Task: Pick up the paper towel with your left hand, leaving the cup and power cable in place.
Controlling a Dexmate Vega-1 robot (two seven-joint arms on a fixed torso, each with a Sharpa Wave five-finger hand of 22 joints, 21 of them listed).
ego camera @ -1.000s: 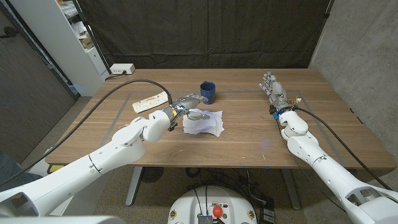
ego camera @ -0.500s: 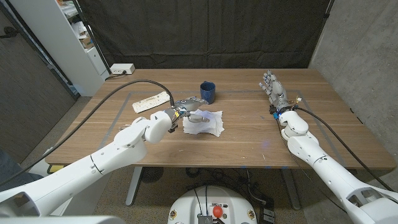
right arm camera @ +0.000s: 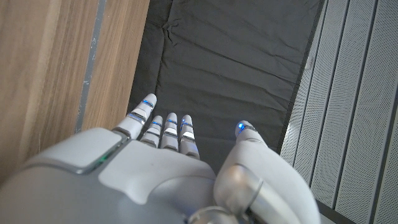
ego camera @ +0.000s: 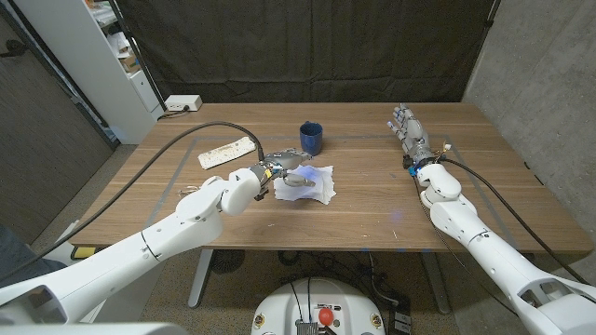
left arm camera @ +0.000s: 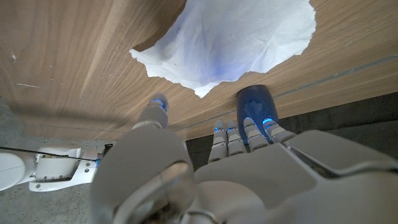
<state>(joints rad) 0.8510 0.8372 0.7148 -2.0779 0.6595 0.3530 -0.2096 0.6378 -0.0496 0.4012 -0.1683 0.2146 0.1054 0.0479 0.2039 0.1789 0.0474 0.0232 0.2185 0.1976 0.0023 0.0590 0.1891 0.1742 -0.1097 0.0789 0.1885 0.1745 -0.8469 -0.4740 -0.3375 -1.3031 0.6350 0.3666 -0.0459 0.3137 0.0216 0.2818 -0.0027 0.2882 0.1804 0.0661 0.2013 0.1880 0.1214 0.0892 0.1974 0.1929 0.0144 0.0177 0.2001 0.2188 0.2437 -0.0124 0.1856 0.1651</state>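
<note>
Mid-table: towel [ego camera: 304,183] lying crumpled on wood, just in front of blue cup [ego camera: 310,139]. Left hand [ego camera: 287,167] poised over towel's far-left part, fingers [left arm camera: 247,134] spread apart, nothing held. Cable strip [ego camera: 226,152] lying left of cup, apart from towel. Right hand [ego camera: 410,132] at far right of table [ego camera: 372,205], fingers extended and apart, nothing held.
</note>
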